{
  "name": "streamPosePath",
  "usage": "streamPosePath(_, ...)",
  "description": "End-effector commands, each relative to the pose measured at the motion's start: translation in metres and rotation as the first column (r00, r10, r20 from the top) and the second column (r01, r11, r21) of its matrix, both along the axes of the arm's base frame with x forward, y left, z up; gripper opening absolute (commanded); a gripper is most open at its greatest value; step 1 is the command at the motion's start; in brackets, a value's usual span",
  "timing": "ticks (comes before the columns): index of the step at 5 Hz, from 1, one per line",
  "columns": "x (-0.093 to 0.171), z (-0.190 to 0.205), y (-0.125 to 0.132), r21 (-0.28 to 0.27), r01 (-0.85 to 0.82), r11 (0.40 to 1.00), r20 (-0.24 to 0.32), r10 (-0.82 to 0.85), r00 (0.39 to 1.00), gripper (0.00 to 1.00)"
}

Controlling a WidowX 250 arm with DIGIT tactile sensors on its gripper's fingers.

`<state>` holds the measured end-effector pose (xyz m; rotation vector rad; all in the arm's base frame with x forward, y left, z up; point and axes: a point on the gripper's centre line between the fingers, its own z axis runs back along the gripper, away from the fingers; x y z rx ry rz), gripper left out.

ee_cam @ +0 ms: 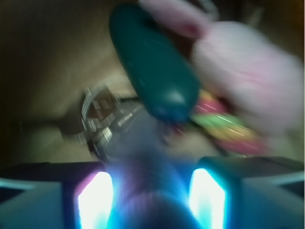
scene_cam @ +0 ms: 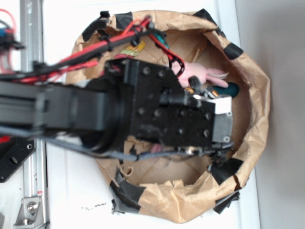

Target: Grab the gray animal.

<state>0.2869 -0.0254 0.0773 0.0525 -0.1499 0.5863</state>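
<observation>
Brown crumpled paper wall (scene_cam: 259,102), patched with black tape, ringing a nest on a white surface (scene_cam: 71,191). Exterior view from above: black robot arm (scene_cam: 157,114) reaching in from the left and covering the middle of the nest. Pink plush animal (scene_cam: 202,74) just beyond the arm's upper edge, dark teal rounded object (scene_cam: 233,88) beside it. Gray animal not visible here, presumably hidden under the arm. Fingers hidden too.

Wrist view, heavily blurred: two glowing fingers (ee_cam: 95,200) at the bottom edge, left and right. Between them a soft gray rounded mass, most likely the gray animal (ee_cam: 143,164), with a pink tinge at its left. Impossible to tell whether clenched on it or merely straddling it. Teal rounded object (ee_cam: 155,71) straight ahead and close, pink plush (ee_cam: 243,76) to its right, a bright red, green and yellow item (ee_cam: 224,126) below that.

Risks, as a judgement: shallow or off-centre hold on a squashy, rounded toy, so a slip on lifting. Neighbours close, so a chance of snagging the teal object or pink plush. Dangling cables near the paper wall, so a possible catch on the way up.
</observation>
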Motion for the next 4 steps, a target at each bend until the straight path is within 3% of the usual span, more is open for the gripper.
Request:
streamPosePath(1,-0.007,0.101,0.046,0.106,0.368,0.924,0.112,-0.378,0.919,0.00)
streamPosePath(2,-0.011,0.116,0.060,0.087,0.425,0.901,0.175,-0.434,0.884,0.00)
streamPosePath(3,-0.007,0.127,0.065,0.065,0.385,0.921,0.253,-0.388,0.886,0.00)
streamPosePath(4,-0.005,0.125,0.062,0.048,0.379,0.924,0.242,-0.379,0.893,0.00)
